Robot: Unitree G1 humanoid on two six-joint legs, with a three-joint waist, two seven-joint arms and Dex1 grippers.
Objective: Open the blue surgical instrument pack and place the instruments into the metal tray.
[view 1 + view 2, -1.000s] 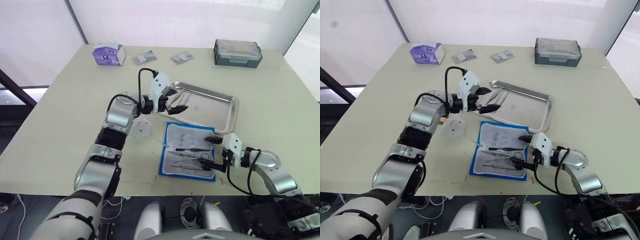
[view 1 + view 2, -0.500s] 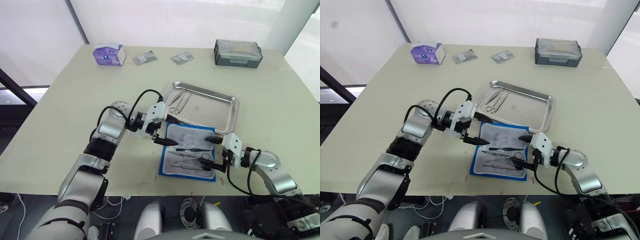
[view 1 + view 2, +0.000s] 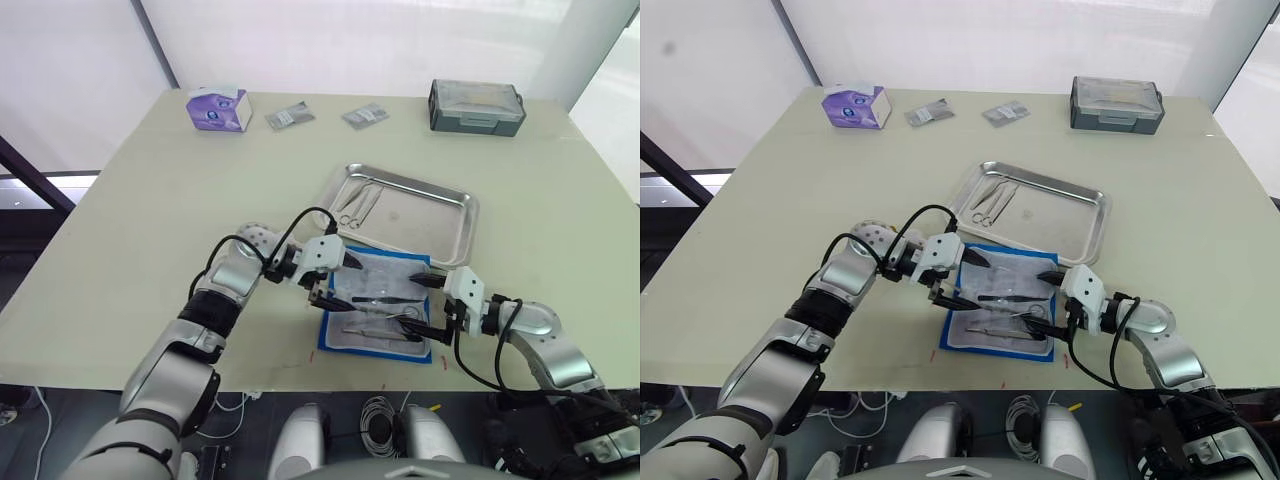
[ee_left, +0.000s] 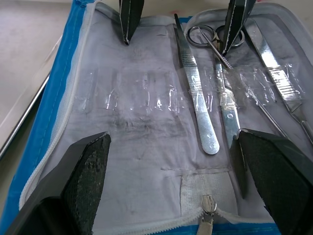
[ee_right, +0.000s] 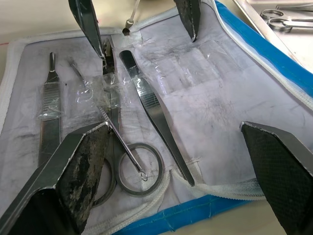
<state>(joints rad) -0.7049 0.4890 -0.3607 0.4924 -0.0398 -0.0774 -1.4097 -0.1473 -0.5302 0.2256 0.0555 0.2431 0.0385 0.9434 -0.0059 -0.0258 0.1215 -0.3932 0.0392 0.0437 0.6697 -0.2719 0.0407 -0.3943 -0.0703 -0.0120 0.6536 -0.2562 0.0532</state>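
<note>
While the blue pack lies unfolded on the table, pale lining up, just in front of the near rim of the metal tray, both arms are working right over it. The left gripper hovers above the pack's left half with its fingers spread wide, nothing held between them; in the left wrist view the two black fingers frame a stretch of pale lining with the ends of two tools on it, toward the right finger. The right gripper sits at the pack's right edge, also wide open and holding nothing, one fingertip over the upper right corner and the other low near the ring handles. Still tucked under the pack's clear bands are the tools: a pair of tweezers, a pair of scissors with ring handles, a flat-handled tool and a thin probe. Over in the tray, a pair of scissors and another slim tool already rest in its left end, well apart from the pack. At the far side of the table stand a purple box, two small foil packets and a grey lidded case.
</note>
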